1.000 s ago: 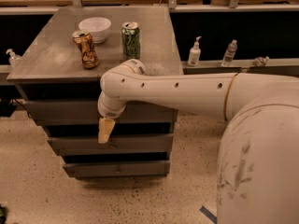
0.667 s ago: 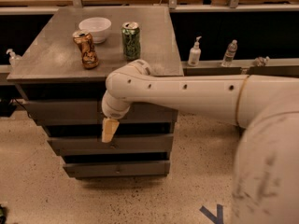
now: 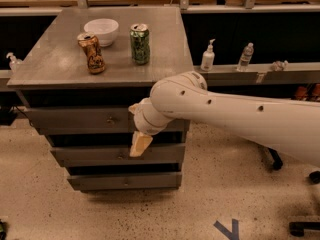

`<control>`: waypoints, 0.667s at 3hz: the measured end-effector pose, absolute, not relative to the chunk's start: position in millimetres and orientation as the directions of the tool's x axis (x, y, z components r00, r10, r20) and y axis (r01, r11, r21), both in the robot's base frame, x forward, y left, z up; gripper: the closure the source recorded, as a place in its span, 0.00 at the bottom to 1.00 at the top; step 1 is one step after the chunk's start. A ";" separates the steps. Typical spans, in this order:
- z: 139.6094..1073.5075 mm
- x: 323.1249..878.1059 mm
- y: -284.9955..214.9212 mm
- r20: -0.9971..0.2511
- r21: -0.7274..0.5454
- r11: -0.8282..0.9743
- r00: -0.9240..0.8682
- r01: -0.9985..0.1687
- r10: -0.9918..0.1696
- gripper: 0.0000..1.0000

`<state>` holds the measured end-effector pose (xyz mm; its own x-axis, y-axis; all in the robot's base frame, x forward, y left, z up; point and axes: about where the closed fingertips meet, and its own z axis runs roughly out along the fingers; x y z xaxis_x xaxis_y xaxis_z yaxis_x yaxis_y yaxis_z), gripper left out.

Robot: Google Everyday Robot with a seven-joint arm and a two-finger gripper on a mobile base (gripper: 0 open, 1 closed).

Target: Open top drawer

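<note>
The top drawer [image 3: 75,120] is the uppermost grey front under the cabinet's metal top, with a small round knob [image 3: 111,119] at its centre. Its front lies about in line with the two lower drawers. My gripper [image 3: 140,144] hangs from the white arm [image 3: 215,111] that reaches in from the right. It points down, to the right of the knob and a little below it, in front of the gap between the top and middle drawers. The arm's wrist covers the right part of the top drawer front.
On the cabinet top [image 3: 55,64] stand a white bowl [image 3: 101,30], a brown can [image 3: 91,52] and a green can [image 3: 140,44]. A ledge behind at the right holds a pump bottle [image 3: 208,56] and a water bottle [image 3: 245,57]. Speckled floor lies in front.
My gripper and wrist have moved to the right along the drawer fronts, from under the knob to its right. The drawers and the things on top have not moved.
</note>
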<state>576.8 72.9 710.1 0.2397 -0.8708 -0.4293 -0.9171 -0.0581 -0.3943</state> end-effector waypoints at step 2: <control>715.1 609.3 88.1 -0.381 -0.436 -0.067 0.252 -0.897 -0.889 0.14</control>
<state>609.3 88.1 715.1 0.2520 -0.8895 -0.3812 -0.8974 -0.0674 -0.4360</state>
